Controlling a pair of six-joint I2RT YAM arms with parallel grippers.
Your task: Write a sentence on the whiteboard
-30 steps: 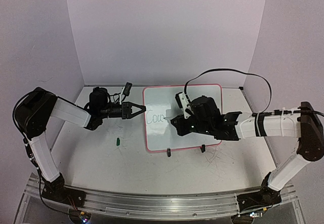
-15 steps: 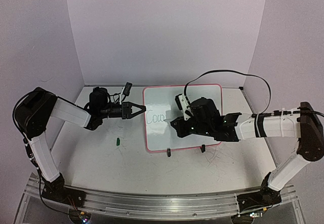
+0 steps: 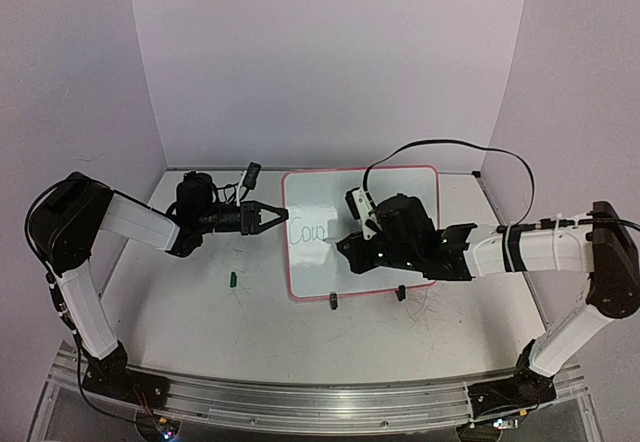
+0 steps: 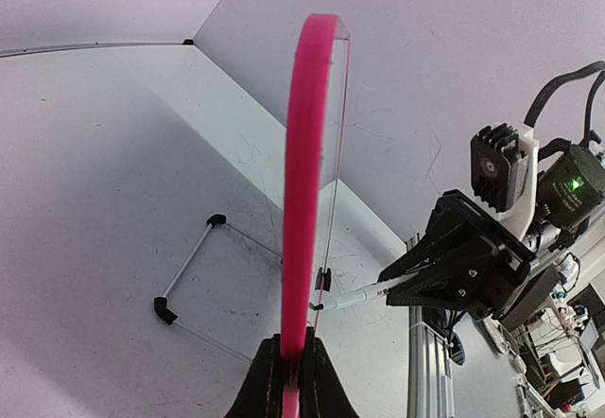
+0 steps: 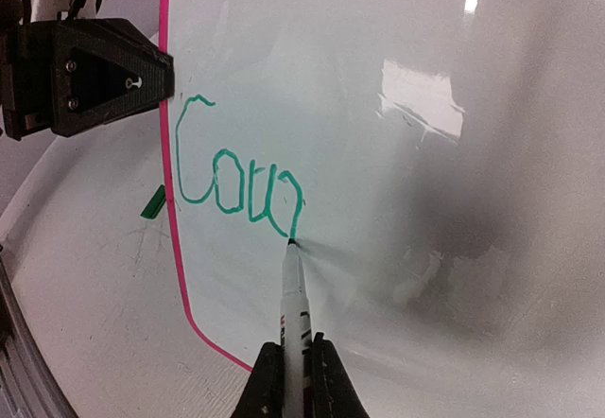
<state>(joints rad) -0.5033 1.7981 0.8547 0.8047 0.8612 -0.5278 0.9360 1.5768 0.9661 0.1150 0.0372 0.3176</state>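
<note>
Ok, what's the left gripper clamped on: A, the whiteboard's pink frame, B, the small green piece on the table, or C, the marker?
A: the left wrist view shows the left gripper shut on the pink frame of the whiteboard; the marker is in the right gripper.

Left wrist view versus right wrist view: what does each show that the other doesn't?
Left wrist only: the whiteboard edge-on, its wire stand, the right gripper seen from outside. Right wrist only: the green lettering written so far, a small green piece beside the frame. Both: the pink frame, the left gripper clamped on it, the marker tip at the board.
</note>
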